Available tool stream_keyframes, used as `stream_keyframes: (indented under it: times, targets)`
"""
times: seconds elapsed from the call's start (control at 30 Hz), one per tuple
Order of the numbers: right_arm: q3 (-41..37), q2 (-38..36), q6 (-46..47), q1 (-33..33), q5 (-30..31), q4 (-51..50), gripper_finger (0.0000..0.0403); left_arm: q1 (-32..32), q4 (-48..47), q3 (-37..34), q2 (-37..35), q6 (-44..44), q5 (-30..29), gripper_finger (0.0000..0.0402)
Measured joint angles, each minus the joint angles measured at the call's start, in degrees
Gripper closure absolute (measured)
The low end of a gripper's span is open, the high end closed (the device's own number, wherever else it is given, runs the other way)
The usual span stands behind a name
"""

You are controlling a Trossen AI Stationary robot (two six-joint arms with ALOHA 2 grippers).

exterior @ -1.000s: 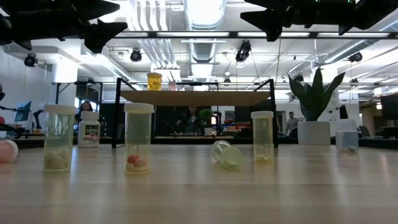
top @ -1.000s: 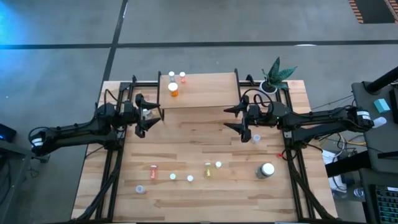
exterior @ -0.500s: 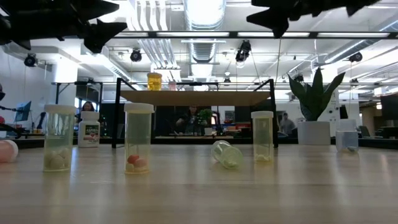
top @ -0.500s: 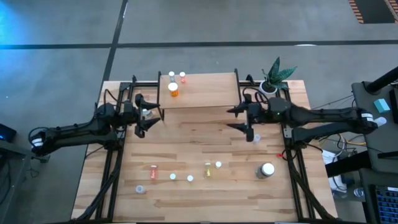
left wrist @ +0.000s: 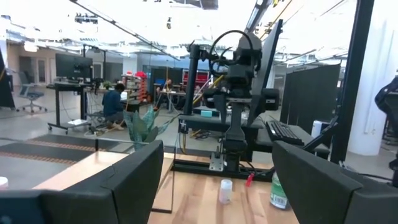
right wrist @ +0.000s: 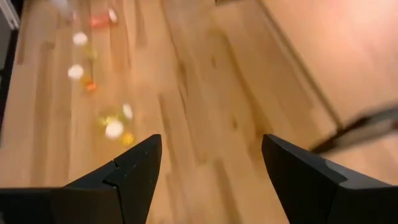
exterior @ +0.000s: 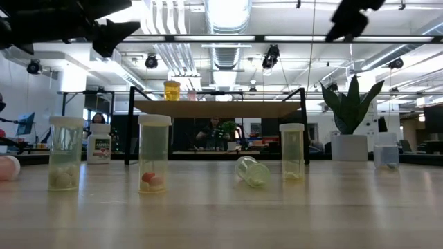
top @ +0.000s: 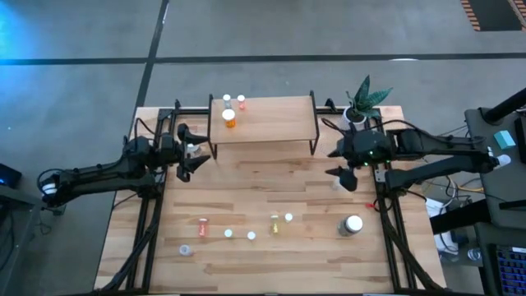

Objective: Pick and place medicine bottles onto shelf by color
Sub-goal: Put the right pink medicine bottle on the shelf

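Right pincer (top: 344,164) apart and empty, above counter (top: 271,193) right of shelf (top: 271,119). Left pincer (top: 191,152) apart, waiting left of shelf.

Both arms reach inward above the tabletop, the left gripper (top: 191,153) with fingers spread wide and empty, the right gripper (top: 343,164) likewise parted and holding nothing.

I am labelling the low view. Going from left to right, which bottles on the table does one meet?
pink bottle, clear bottle with pale pills, white labelled bottle, bottle with orange pills, bottle lying down, yellowish upright bottle, small clear bottle
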Motion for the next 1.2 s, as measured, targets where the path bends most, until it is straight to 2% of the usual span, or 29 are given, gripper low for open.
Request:
stream_keyframes:
  times: [0.2, 0.4, 0.5, 0.77, 0.97, 1.2]
  targets:
    - [2.8, -0.5, 11.3, 4.2, 2.4, -12.2, 0.0136, 0.0, 0.4, 0.0, 1.4, -0.3, 0.0, 0.0116]
    - [-1.8, -2.1, 21.8, 8.0, 5.9, -17.8, 0.0136, 0.0, 0.6, 0.0, 2.1, -1.5, 0.0, 0.0116]
    - [-5.5, -2.5, 24.9, 9.0, 6.6, -17.4, 0.0136, 0.0, 0.6, 0.0, 2.0, -1.5, 0.0, 0.0116]
    - [-18.2, -1.6, 30.5, 9.1, 14.4, -14.3, 0.0136, 0.0, 0.8, -0.1, 2.1, -1.6, 0.1, 0.0116]
    - [-24.8, -1.7, 32.6, 8.7, 11.7, -5.8, 0.0136, 0.0, 2.5, -0.1, 2.3, -1.4, 0.1, 0.0116]
    - [-28.8, -2.0, 31.8, 7.0, 11.5, -0.8, 0.0136, 0.0, 3.4, -0.1, 3.4, -1.2, 0.1, 0.0116]
